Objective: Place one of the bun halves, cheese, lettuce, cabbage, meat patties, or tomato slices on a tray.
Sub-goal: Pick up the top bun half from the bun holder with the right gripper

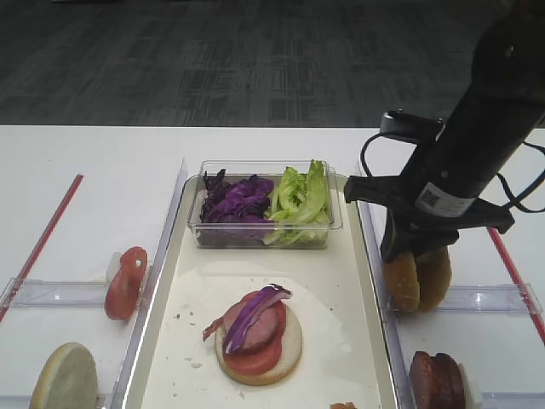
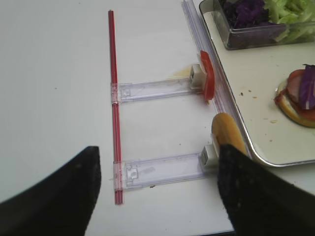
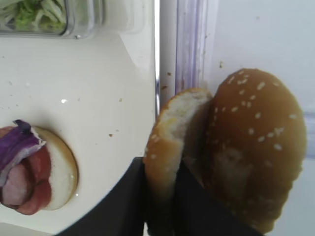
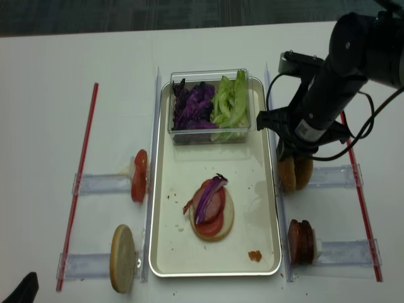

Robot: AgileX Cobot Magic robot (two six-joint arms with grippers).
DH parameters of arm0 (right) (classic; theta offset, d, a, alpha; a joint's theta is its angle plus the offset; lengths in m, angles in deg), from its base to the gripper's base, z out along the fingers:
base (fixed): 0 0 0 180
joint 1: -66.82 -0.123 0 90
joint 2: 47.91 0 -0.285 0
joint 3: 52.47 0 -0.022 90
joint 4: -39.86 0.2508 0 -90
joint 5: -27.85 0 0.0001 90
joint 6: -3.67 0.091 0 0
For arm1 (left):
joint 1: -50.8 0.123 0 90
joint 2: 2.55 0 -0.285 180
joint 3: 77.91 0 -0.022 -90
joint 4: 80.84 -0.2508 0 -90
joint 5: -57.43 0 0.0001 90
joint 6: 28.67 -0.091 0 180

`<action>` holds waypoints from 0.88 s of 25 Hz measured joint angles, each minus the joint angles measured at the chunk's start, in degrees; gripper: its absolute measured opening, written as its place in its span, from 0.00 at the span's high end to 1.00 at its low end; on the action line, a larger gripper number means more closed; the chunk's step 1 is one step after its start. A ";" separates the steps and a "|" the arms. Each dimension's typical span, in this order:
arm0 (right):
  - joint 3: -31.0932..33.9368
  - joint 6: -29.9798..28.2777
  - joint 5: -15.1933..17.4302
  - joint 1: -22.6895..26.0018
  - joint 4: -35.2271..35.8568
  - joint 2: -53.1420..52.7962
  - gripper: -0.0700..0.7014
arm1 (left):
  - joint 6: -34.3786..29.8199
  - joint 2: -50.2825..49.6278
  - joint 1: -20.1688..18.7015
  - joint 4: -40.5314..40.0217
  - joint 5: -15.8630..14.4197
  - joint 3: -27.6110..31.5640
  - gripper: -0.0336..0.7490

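My right gripper [image 1: 405, 258] [image 3: 162, 206] [image 4: 288, 161] is shut on a bun half [image 1: 400, 283] [image 3: 166, 142] standing on edge just outside the right rim of the cream tray [image 1: 336, 307] [image 4: 252, 208]. A second seeded dome [image 1: 435, 277] [image 3: 256, 142] leans against it. On the tray lies a bun base stacked with tomato, meat and purple cabbage [image 1: 258, 332] [image 4: 211, 208]. A clear tub holds cabbage [image 1: 234, 200] and lettuce [image 1: 300, 200]. Meat patties [image 1: 437, 379] stand at the front right. A tomato slice [image 1: 126, 281] [image 2: 206, 81] stands left of the tray. My left gripper [image 2: 157, 191] is open over bare table. Cheese is out of view.
A pale bun disc [image 1: 64, 379] [image 2: 227, 135] stands on edge in the front-left clear holder [image 2: 162, 167]. Red rods [image 1: 47, 230] [image 1: 515, 273] run along both outer sides. Clear rails flank the tray. A small orange crumb [image 4: 254, 255] lies at the tray's front right.
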 joint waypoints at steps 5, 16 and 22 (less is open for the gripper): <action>-2.11 0.26 2.44 0.00 -0.29 0.00 0.72 | 0.00 0.00 0.00 0.00 0.00 0.00 0.36; -3.31 0.26 4.85 0.00 -0.39 0.00 0.72 | 0.00 0.00 0.00 0.00 0.00 0.00 0.36; -3.46 0.26 5.75 0.00 -0.29 0.00 0.72 | 0.00 0.00 0.00 0.00 0.00 0.00 0.36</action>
